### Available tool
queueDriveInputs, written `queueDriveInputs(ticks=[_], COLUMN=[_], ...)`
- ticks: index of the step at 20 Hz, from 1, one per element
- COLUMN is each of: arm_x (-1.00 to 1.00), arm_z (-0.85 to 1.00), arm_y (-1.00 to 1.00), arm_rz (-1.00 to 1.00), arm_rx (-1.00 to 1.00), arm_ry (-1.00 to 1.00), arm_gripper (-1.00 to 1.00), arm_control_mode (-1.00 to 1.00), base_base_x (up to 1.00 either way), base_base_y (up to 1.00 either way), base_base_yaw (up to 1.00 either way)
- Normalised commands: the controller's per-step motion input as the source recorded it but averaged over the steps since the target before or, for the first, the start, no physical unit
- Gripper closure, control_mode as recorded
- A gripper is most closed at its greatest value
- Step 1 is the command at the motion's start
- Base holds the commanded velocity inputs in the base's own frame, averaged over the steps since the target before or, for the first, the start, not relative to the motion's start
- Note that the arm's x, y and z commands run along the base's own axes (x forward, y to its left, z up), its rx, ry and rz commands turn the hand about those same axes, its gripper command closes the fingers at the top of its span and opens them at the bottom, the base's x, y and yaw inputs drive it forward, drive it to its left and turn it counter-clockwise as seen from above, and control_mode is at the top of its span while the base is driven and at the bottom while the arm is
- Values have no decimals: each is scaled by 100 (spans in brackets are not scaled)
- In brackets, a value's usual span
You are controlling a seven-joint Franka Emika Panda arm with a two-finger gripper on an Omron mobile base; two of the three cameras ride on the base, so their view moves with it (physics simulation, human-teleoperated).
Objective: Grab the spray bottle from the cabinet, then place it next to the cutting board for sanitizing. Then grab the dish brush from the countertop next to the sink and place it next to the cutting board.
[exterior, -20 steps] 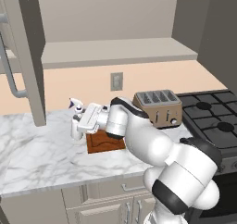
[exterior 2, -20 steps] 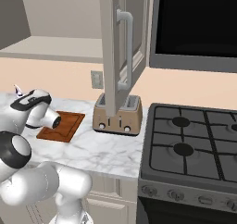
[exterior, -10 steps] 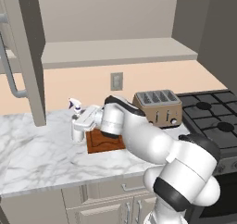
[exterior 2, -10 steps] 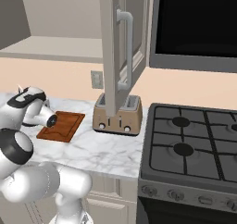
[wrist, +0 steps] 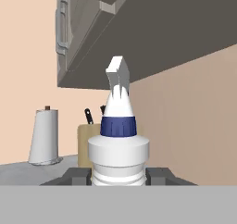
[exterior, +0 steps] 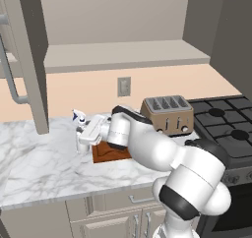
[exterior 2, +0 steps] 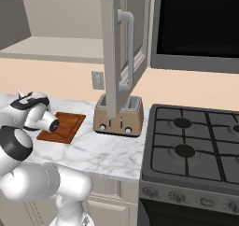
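On the countertop (exterior: 39,158), just left of the cutting board (exterior: 110,153), we see the spray bottle (exterior: 81,133) standing upright with the gripper (exterior: 84,138) around it. In the hand view the bottle (wrist: 118,140) sits between the two dark finger tips, which press against its white body from either side, so we read the gripper as pinching the bottle. We cannot tell from the base views whether the bottle's bottom touches the marble or hangs just above it.

The board lies flat on the marble, partly hidden by the white arm in the left base view; in the right base view the cutting board (exterior 2: 63,126) shows more fully, with the toaster (exterior 2: 117,120) just to its right and the stove (exterior 2: 196,148) beyond that. The toaster (exterior: 167,114) stands against the wall below a wall outlet (exterior: 123,87).

Above the counter the cabinet (exterior: 123,35) stands open, its inner shelf in view, and its door (exterior: 24,60) with the long curved handle hangs at the left of the left base view. In the hand view, behind the bottle, we make out a paper towel roll (wrist: 44,137) and a wooden knife block (wrist: 88,144) on the counter.
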Motion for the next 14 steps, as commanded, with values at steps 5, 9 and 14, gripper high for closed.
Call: queueDriveInputs(ticks=[5,9,14], arm_x=[0,0,0], arm_z=[-37,-34,-28], arm_y=[0,0,2], arm_rz=[1,0,0], arm_rx=[0,-3,-4], arm_ry=[0,0,0], arm_gripper=[100,100,100], arm_control_mode=[-100,-100,-100], base_base_x=[0,0,0], base_base_y=[0,0,0], base_base_yaw=[0,0,0])
